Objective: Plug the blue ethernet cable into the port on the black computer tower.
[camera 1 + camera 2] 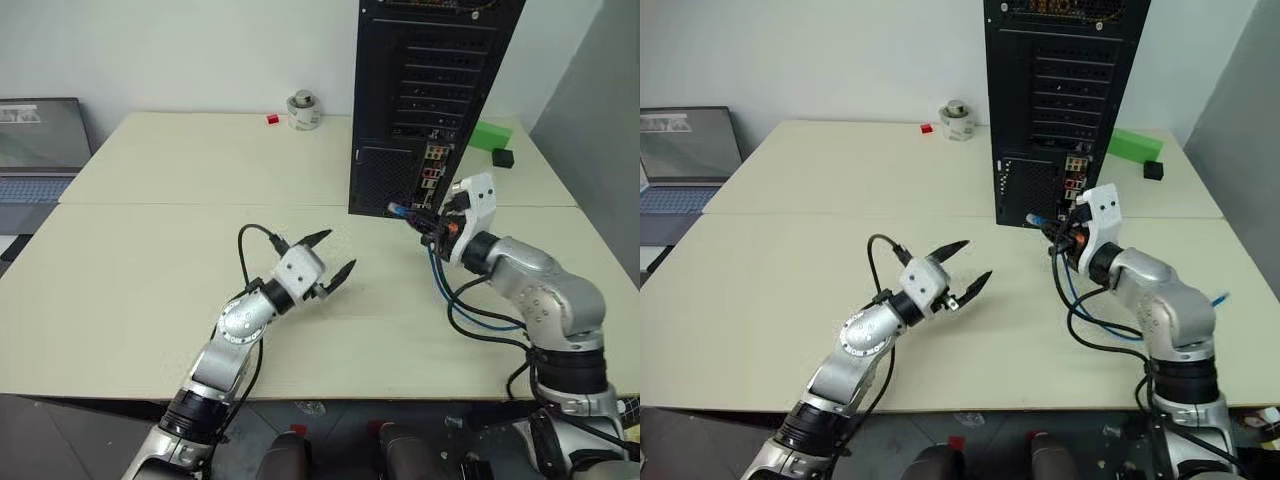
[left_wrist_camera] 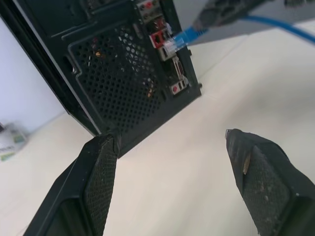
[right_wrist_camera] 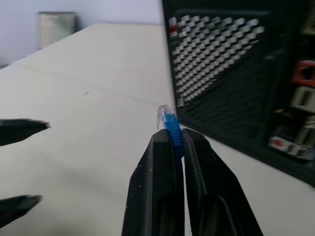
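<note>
The black computer tower (image 1: 420,100) stands at the back of the table with its rear face toward me. A narrow strip of coloured connectors (image 1: 432,165) runs down that face beside the mesh grille (image 2: 118,83); I cannot tell which socket is the port. My right gripper (image 1: 420,218) is shut on the blue ethernet cable (image 1: 435,270) just behind its clear plug (image 3: 166,115). The plug hangs close in front of the tower's lower rear, apart from it. To the left of the tower, above the table, my left gripper (image 1: 335,255) stands open and empty.
A grey laptop (image 1: 40,150) sits at the far left. A tape roll (image 1: 303,110) and a small red piece (image 1: 272,119) lie at the back. A green block (image 1: 490,135) and a small black box (image 1: 503,157) lie right of the tower.
</note>
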You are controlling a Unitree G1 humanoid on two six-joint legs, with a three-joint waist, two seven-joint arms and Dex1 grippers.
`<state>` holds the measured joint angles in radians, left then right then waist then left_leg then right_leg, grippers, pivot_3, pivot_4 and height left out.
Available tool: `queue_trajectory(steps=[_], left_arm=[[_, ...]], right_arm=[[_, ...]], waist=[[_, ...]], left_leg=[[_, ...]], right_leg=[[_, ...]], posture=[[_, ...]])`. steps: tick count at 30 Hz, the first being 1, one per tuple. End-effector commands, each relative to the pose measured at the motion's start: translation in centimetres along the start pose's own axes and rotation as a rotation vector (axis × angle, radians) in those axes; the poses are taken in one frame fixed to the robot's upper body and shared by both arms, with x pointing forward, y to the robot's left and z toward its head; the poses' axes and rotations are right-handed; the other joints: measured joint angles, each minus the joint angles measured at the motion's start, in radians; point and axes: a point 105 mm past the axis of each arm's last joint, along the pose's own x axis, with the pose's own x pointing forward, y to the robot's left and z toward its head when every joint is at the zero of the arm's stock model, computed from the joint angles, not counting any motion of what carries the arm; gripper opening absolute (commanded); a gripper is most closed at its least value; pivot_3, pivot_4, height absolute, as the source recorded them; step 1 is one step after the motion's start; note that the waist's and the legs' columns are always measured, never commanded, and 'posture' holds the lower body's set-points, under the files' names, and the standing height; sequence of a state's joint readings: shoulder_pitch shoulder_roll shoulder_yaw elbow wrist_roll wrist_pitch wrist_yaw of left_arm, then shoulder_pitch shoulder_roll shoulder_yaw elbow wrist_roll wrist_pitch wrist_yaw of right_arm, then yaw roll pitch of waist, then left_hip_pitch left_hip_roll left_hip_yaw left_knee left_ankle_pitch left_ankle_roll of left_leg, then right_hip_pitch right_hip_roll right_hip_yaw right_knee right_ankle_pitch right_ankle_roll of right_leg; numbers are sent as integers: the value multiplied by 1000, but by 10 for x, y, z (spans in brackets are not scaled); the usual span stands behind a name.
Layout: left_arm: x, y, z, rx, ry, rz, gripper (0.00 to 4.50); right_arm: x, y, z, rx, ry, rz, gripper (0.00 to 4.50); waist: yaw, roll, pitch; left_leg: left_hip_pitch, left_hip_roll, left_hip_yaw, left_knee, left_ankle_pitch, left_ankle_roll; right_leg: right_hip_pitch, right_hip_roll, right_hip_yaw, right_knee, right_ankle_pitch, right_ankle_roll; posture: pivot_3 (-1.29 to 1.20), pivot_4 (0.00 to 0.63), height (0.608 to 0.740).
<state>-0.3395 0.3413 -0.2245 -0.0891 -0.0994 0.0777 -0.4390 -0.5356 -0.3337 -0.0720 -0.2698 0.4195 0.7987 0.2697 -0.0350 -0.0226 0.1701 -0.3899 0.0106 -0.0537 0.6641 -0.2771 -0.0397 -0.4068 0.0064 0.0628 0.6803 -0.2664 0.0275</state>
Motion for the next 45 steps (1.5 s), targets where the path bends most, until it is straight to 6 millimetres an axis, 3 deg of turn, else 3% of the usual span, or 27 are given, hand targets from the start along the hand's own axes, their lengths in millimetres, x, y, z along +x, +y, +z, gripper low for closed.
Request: queue_trajectory(steps=[1, 8, 15, 28, 45], left_arm=[[8, 9, 21, -78, 9, 5, 3595], [15, 11, 36, -154, 64, -71, 3595], [16, 9, 46, -166, 94, -128, 3595], [26, 36, 41, -84, 79, -65, 3595], [27, 41, 41, -51, 76, -64, 3595]], right_arm=[[5, 2, 20, -76, -116, -164, 0], [18, -10, 21, -71, -179, -432, 0], [23, -17, 17, -36, -206, -561, 0], [38, -18, 17, 9, -219, -577, 0], [46, -23, 16, 31, -216, -607, 0]], waist=[[-1, 0, 0], [2, 0, 0], [1, 0, 0], [1, 0, 0], [0, 0, 0]], left_leg=[[0, 0, 0, 0, 0, 0], [0, 0, 0, 0, 0, 0], [0, 0, 1, 0, 0, -1], [-1, 0, 3, -1, 0, -1], [-2, 0, 3, -1, 0, 0]], right_leg=[[0, 0, 0, 0, 0, 0], [-1, 0, 1, 0, 0, 0], [-2, 0, 2, 0, 0, 0], [-4, 0, 4, 0, 0, 0], [-4, 0, 4, 0, 0, 0]], posture=[[0, 150, 740], [0, 150, 740], [0, 150, 740], [0, 150, 740], [0, 150, 740]])
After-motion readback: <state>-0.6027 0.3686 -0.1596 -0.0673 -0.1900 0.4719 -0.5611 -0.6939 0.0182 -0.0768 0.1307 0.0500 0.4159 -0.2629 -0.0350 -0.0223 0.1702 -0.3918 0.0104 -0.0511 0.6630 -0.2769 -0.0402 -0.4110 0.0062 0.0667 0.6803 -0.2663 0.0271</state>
